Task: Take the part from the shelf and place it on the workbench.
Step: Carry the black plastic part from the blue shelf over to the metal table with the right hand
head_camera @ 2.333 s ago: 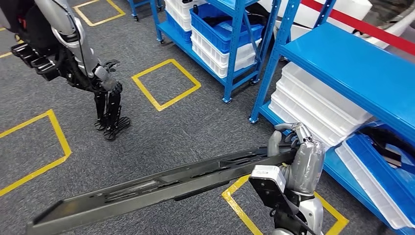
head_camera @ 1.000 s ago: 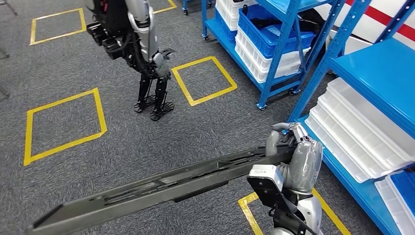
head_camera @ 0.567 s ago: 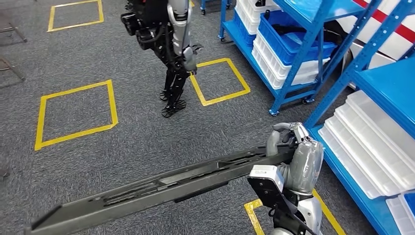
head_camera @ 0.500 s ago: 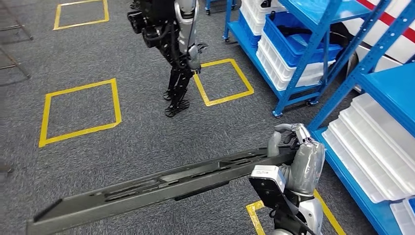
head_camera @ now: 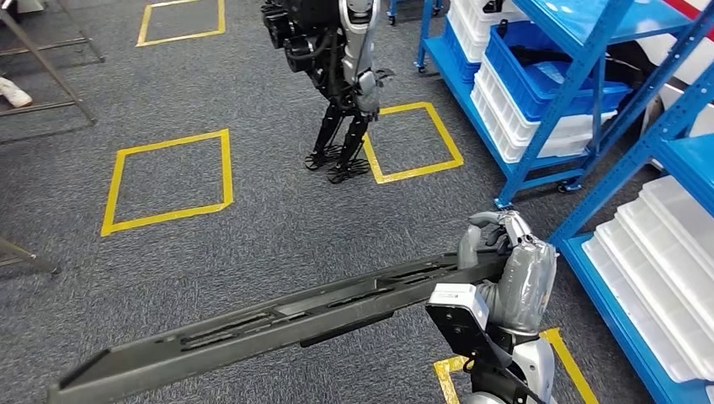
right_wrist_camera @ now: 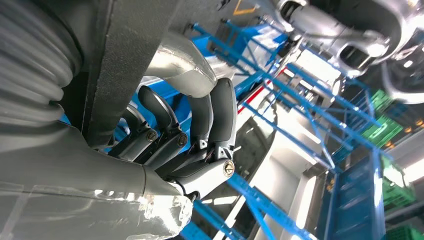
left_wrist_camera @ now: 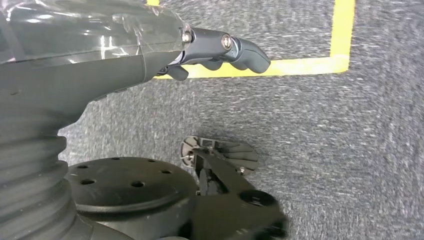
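The right hand (head_camera: 505,252) has its fingers (right_wrist_camera: 210,120) wrapped around one end of the long dark part (head_camera: 278,324), which stretches away to the robot's left above the grey carpet (head_camera: 253,219). Just beside that hand stands a blue shelf (head_camera: 623,320) (white trays (head_camera: 665,252) stacked on it). The left hand (left_wrist_camera: 220,50) hangs over the carpet, fingers curled, holding nothing.

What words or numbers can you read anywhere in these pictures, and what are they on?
No text can be read.
The white tag at the right hand, which holds the long dark part: too small to tell if anything is printed.
The blue shelves, white bins and yellow floor squares: no writing shows.
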Robot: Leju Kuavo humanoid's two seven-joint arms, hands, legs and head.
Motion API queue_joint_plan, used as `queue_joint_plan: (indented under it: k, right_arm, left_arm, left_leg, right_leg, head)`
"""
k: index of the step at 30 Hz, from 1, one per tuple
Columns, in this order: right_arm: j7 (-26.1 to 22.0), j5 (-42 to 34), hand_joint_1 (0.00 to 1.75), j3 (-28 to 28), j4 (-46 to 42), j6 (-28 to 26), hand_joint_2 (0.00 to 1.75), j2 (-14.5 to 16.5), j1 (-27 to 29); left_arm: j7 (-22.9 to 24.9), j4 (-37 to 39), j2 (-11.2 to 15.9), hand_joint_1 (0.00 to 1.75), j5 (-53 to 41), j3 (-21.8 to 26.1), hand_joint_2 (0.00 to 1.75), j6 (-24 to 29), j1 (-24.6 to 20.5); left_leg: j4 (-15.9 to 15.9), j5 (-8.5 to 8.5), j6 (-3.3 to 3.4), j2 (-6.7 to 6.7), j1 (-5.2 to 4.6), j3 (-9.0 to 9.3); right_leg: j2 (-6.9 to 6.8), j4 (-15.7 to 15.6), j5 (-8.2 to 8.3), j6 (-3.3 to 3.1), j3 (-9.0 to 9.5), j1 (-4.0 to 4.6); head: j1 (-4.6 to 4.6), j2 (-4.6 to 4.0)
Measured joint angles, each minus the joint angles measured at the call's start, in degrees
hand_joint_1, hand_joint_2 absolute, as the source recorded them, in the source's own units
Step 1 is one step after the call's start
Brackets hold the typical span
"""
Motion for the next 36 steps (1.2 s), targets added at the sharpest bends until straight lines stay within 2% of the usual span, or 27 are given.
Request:
queue_joint_plan:
  k: [1,2,3,4,6,7,8,10,11,13,15,16,17,18,20,21,22,23,25,27,28,30,31,32,33,34,36]
  right_arm:
    - [0.00,0.00,1.75,0.00,0.00,0.00,1.75,0.00,0.01]
    - [-0.01,-0.01,1.75,0.00,0.00,0.00,1.75,0.00,0.01]
    - [-0.03,-0.02,1.75,0.00,0.00,0.00,1.75,0.00,0.00]
    - [-0.09,-0.03,1.75,0.00,0.00,0.00,1.75,0.00,0.00]
    - [-0.27,-0.08,1.75,0.00,0.00,0.00,1.75,0.00,-0.01]
    - [-0.36,-0.13,1.75,0.00,0.00,-0.01,1.75,0.00,-0.02]
    - [-0.42,-0.21,1.75,0.00,0.00,-0.01,1.75,0.00,-0.03]
    - [-0.52,-0.39,1.75,-0.01,-0.01,-0.02,1.75,0.00,-0.07]
    - [-0.60,-0.45,1.75,-0.02,-0.01,-0.02,1.75,0.00,-0.09]
    - [-0.74,-0.51,1.75,-0.05,-0.02,-0.02,1.75,0.00,-0.08]
    - [-0.80,-0.57,1.75,-0.08,-0.02,-0.02,1.75,0.00,0.00]
    - [-0.79,-0.57,1.75,-0.08,-0.02,-0.02,1.75,0.00,0.05]
    - [-0.80,-0.57,1.75,-0.09,-0.02,-0.02,1.75,0.00,0.06]
    - [-0.80,-0.57,1.75,-0.09,-0.02,-0.02,1.75,0.00,0.06]
    - [-0.82,-0.57,1.75,-0.09,-0.02,-0.02,1.75,0.00,0.04]
    - [-0.85,-0.58,1.75,-0.09,-0.03,-0.02,1.75,0.00,0.04]
    - [-0.89,-0.59,1.75,-0.10,-0.03,-0.02,1.75,0.00,0.04]
    - [-0.93,-0.59,1.75,-0.10,-0.04,-0.02,1.75,0.00,0.05]
    - [-1.02,-0.59,1.75,-0.13,-0.04,-0.02,1.75,-0.01,0.04]
    - [-1.07,-0.57,1.75,-0.15,-0.05,-0.02,1.75,-0.01,0.02]
    - [-1.08,-0.57,1.75,-0.15,-0.05,-0.02,1.75,0.01,0.03]
    - [-1.08,-0.56,1.75,-0.15,-0.07,-0.02,1.75,0.03,0.06]
    - [-1.08,-0.56,1.75,-0.15,-0.07,-0.02,1.75,0.04,0.08]
    - [-1.08,-0.55,1.75,-0.15,-0.07,-0.02,1.75,0.05,0.08]
    - [-1.08,-0.54,1.75,-0.15,-0.07,-0.02,1.75,0.07,0.08]
    - [-1.11,-0.54,1.75,-0.15,-0.07,-0.02,1.75,0.08,0.08]
    - [-1.21,-0.55,1.75,-0.15,-0.07,-0.02,1.75,0.10,0.07]
  left_arm:
    - [0.00,0.00,0.00,0.00,0.00,0.00,1.75,-0.04,0.03]
    - [0.00,0.01,0.00,0.00,-0.01,0.00,1.75,-0.08,0.06]
    - [0.00,0.01,0.00,0.00,-0.02,0.00,1.75,-0.10,0.06]
    - [0.00,0.02,0.00,0.00,-0.05,0.00,1.75,-0.11,0.05]
    - [0.01,0.02,0.00,0.00,-0.18,0.00,1.75,-0.11,-0.03]
    - [0.02,0.02,0.00,0.00,-0.26,0.00,1.75,-0.11,-0.05]
    - [0.02,0.02,0.00,0.00,-0.31,0.00,1.75,-0.11,-0.05]
    - [0.02,0.03,-0.02,0.00,-0.34,0.00,1.75,-0.11,0.01]
    - [0.02,0.04,-0.03,0.00,-0.36,0.00,1.75,-0.11,0.00]
    - [0.02,0.06,-0.07,0.00,-0.39,0.00,1.75,-0.11,-0.10]
    - [0.02,0.07,-0.09,0.00,-0.40,0.00,1.75,-0.11,-0.18]
    - [0.02,0.09,-0.10,0.00,-0.40,0.00,1.75,-0.11,-0.18]
    - [0.02,0.11,-0.11,0.00,-0.40,0.00,1.75,-0.11,-0.18]
    - [0.02,0.13,-0.13,0.00,-0.40,0.00,1.75,-0.11,-0.19]
    - [0.02,0.16,-0.17,0.00,-0.40,0.00,1.75,-0.11,-0.24]
    - [0.02,0.18,-0.19,0.00,-0.40,0.00,1.75,-0.12,-0.28]
    - [0.03,0.20,-0.20,0.00,-0.42,0.00,1.75,-0.12,-0.30]
    - [0.03,0.22,-0.20,0.00,-0.43,0.00,1.75,-0.12,-0.29]
    - [0.06,0.27,-0.19,0.00,-0.45,0.00,1.75,-0.13,-0.26]
    - [0.09,0.30,-0.19,0.00,-0.46,0.00,1.75,-0.13,-0.30]
    - [0.10,0.31,-0.19,0.00,-0.49,0.00,1.75,-0.13,-0.33]
    - [0.15,0.32,-0.20,0.00,-0.55,0.00,1.75,-0.13,-0.32]
    - [0.19,0.32,-0.20,0.00,-0.57,0.00,1.75,-0.13,-0.28]
    - [0.22,0.33,-0.20,0.00,-0.58,0.00,1.75,-0.13,-0.25]
    - [0.24,0.33,-0.20,0.00,-0.60,0.00,1.75,-0.13,-0.23]
    - [0.26,0.33,-0.20,0.00,-0.61,0.00,1.75,-0.13,-0.22]
    - [0.26,0.33,-0.20,0.00,-0.66,0.00,1.75,-0.12,-0.27]
  left_leg:
    - [2.02,-0.36,-0.08,0.14,0.09,-1.03]
    - [2.04,0.28,-0.07,0.26,0.14,-1.10]
    - [-0.23,1.87,0.05,0.43,0.16,-0.01]
    - [-4.08,3.94,0.29,0.87,0.13,1.91]
    - [-11.10,6.51,0.88,2.25,-0.25,5.29]
    - [-12.90,6.87,1.16,2.72,-0.49,6.04]
    - [-13.42,6.71,1.38,2.81,-0.72,6.13]
    - [-13.98,6.93,1.93,2.20,-0.70,6.19]
    - [-14.40,7.12,2.26,1.90,-0.58,6.37]
    - [-15.06,7.45,2.94,1.38,-0.31,6.72]
    - [-15.10,7.46,3.29,0.75,-0.33,6.74]
    - [-15.04,7.43,3.32,0.34,-0.35,6.74]
    - [-14.96,7.39,3.31,-0.10,-0.35,6.75]
    - [-14.83,7.32,3.24,-0.57,-0.32,6.77]
    - [-14.38,7.03,2.87,-1.53,-0.25,6.76]
    - [-13.97,6.84,2.59,-2.00,-0.30,6.61]
    - [-13.66,6.72,2.31,-2.36,-0.33,6.44]
    - [-13.50,6.66,2.06,-2.63,-0.36,6.27]
    - [-13.42,6.64,1.51,-2.99,-0.22,6.17]
    - [-11.48,5.30,0.89,-2.02,-0.19,5.53]
    - [-8.85,3.76,0.60,-1.24,-0.18,4.46]
    - [-1.57,0.28,0.14,-0.10,-0.04,1.11]
    - [1.17,-0.59,0.03,0.05,0.07,-0.23]
    - [2.25,-0.51,0.01,0.15,0.14,-0.80]
    - [1.18,0.61,0.06,0.28,0.19,-0.34]
    - [-1.97,2.53,0.20,0.61,0.21,1.18]
    - [-9.77,5.75,0.61,2.11,0.00,4.77]
  right_leg:
    - [-0.47,0.01,-0.08,-0.05,0.05,0.04]
    - [-0.90,0.01,-0.17,-0.04,0.14,0.05]
    - [-1.29,0.01,-0.29,0.02,0.30,0.05]
    - [-1.64,0.01,-0.45,0.11,0.53,0.05]
    - [-2.22,0.05,-0.82,0.48,0.91,0.21]
    - [-2.46,0.04,-0.96,0.72,1.02,0.26]
    - [-2.72,-0.01,-1.04,0.98,1.09,0.28]
    - [-3.04,-0.08,-1.29,1.56,1.34,0.16]
    - [-2.61,0.44,-1.83,1.81,1.26,0.08]
    - [-0.88,4.73,-4.57,2.13,-0.60,-0.06]
    - [0.33,12.14,-7.82,2.36,-4.37,-0.06]
    - [0.49,14.76,-8.36,2.48,-5.83,-0.07]
    - [0.54,15.39,-7.74,2.57,-6.40,-0.11]
    - [0.61,13.80,-6.07,2.62,-5.93,-0.18]
    - [1.56,6.56,-1.85,2.64,-2.97,-0.45]
    - [2.21,3.47,-0.60,2.50,-1.72,-0.55]
    - [2.72,1.58,-0.04,2.34,-0.97,-0.57]
    - [2.95,1.04,-0.17,2.09,-0.80,-0.48]
    - [2.36,0.76,0.01,1.39,-0.73,-0.27]
    - [1.55,0.37,0.25,0.71,-0.50,-0.31]
    - [1.07,0.21,0.32,0.46,-0.40,-0.38]
    - [0.14,0.21,0.23,0.19,-0.34,-0.26]
    - [-0.30,0.22,0.17,0.14,-0.32,-0.19]
    - [-0.72,0.23,0.10,0.12,-0.28,-0.15]
    - [-1.11,0.24,0.01,0.14,-0.18,-0.13]
    - [-1.48,0.24,-0.11,0.22,0.01,-0.12]
    - [-2.10,0.27,-0.45,0.55,0.39,-0.01]
  head:
    - [0.00,0.00]
    - [-0.01,0.00]
    - [-0.01,0.00]
    - [-0.01,0.00]
    - [0.02,0.00]
    - [0.03,0.00]
    - [0.05,0.00]
    - [0.08,0.00]
    - [0.12,0.00]
    - [0.41,0.00]
    - [0.73,0.00]
    - [0.80,0.00]
    - [0.85,0.00]
    - [0.89,0.00]
    - [0.98,0.00]
    - [0.99,0.00]
    - [0.96,0.00]
    - [0.91,0.00]
    - [0.79,0.00]
    - [0.51,0.00]
    - [0.30,0.00]
    - [-0.02,0.00]
    - [-0.02,0.00]
    - [-0.02,0.00]
    - [-0.03,0.00]
    - [-0.03,0.00]
    - [-0.03,0.00]
